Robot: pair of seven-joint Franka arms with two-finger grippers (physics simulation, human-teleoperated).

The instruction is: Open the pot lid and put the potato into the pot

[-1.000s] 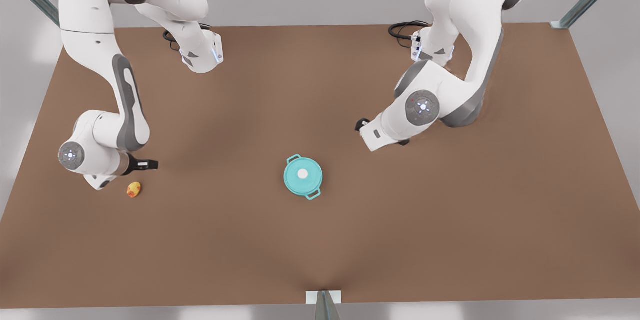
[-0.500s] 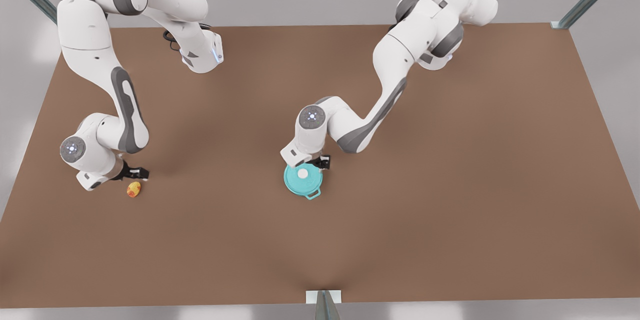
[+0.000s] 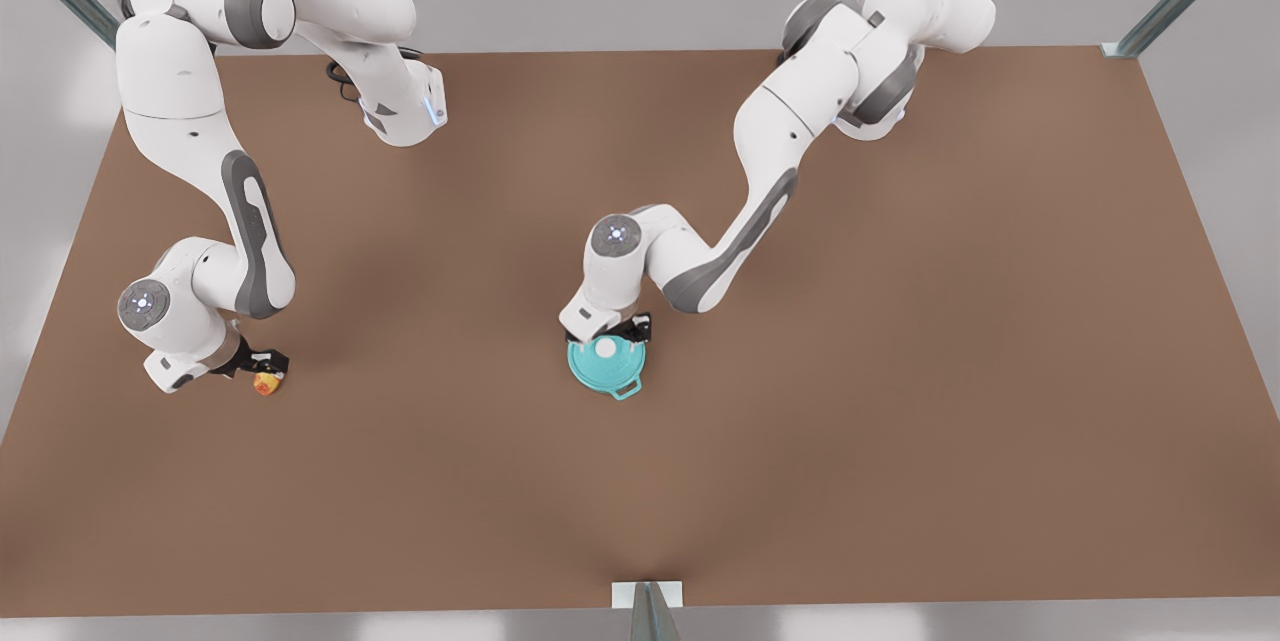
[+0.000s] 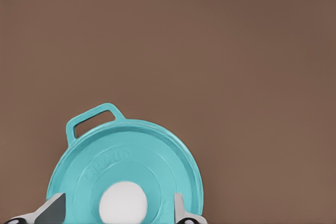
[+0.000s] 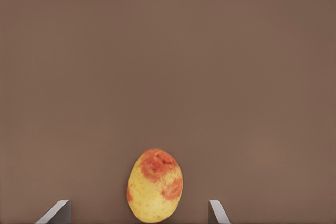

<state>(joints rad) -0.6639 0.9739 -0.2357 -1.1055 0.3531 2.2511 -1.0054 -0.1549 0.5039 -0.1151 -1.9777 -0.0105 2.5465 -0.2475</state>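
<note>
The left gripper (image 3: 612, 333) hangs over the lid (image 3: 606, 363), which sits shut on the pot (image 3: 628, 389) near the table's (image 3: 900, 371) middle. Its fingers (image 4: 53, 211) are spread, standing at 9 and 3 o'clock of the white knob (image 4: 123, 203), well clear of it. At the front view's left, the right gripper (image 3: 266, 368) hovers over the potato (image 3: 266, 382), fingers (image 5: 216, 212) likewise spread, the potato's long axis running 12 to 6 between them. Each arm is already lined up; a straight descent and closing would likely serve.
</note>
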